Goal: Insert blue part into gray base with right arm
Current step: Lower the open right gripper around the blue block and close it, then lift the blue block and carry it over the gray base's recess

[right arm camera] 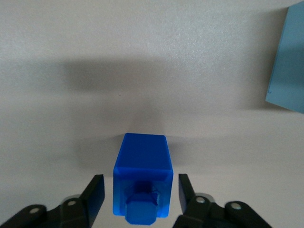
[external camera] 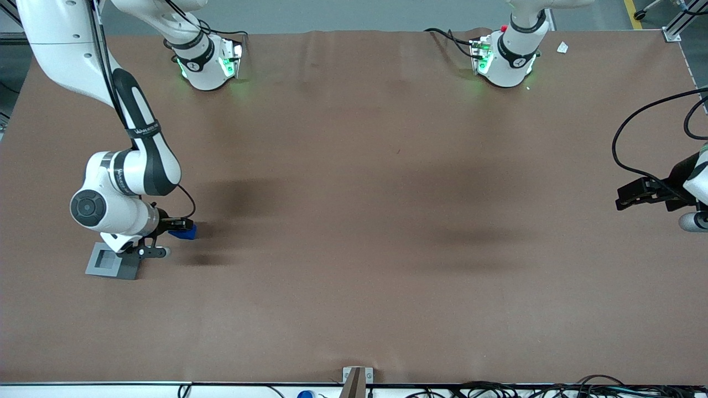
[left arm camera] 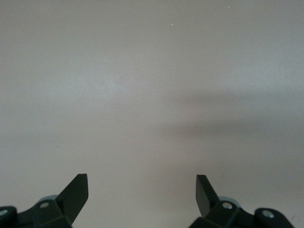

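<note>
The blue part (right arm camera: 141,179), a small bright-blue block, stands on the brown table. My right arm's gripper (right arm camera: 140,183) is lowered around it, one finger on each side. It is open, with a narrow gap showing between each finger and the block. In the front view the blue part (external camera: 186,232) shows just under the gripper (external camera: 178,228), toward the working arm's end of the table. The gray base (external camera: 110,261), a light-gray square block with a square recess in its top, lies beside the gripper, slightly nearer the front camera. One corner of the gray base (right arm camera: 289,61) shows in the right wrist view.
The working arm's white wrist and elbow (external camera: 119,188) hang over the gray base's area. A small bracket (external camera: 357,378) sits at the table's front edge, and cables (external camera: 525,389) run along that edge.
</note>
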Tool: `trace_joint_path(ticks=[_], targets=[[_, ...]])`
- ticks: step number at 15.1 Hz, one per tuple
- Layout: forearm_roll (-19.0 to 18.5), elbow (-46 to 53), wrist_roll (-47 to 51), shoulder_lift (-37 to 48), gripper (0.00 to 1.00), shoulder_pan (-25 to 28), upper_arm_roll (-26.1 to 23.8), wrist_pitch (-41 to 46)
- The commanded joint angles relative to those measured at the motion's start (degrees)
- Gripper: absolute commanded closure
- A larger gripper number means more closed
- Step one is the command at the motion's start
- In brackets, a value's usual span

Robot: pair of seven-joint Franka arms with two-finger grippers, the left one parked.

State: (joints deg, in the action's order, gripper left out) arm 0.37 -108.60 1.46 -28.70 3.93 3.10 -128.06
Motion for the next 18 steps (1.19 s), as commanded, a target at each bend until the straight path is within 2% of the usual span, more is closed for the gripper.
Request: trace_joint_path(ticks=[1,3,4,5,9,14,17,18], targets=[[1.0,-0.6,0.6,0.0,0.56,-0.2,-0.2,-0.8],[1.0,-0.5,0.6,0.0,0.80,-0.1,-0.2,-0.7],[1.0,-0.4,0.7,0.0,0.89,-0.1,-0.2,-0.6],[1.0,-0.2,0.7,0.0,0.93,-0.1,-0.2,-0.5],[1.0,3.0,-0.1,0.2,0.96,-2.1,-0.1,1.9],[0.4,18.2,-0.5,0.4,0.96,-5.0,0.2,17.9],[-0.5,21.7,-0.4,0.3,0.97,-5.2,0.3,19.4],[-2.3,22.3,-0.5,0.3,0.97,-5.2,0.2,19.4]])
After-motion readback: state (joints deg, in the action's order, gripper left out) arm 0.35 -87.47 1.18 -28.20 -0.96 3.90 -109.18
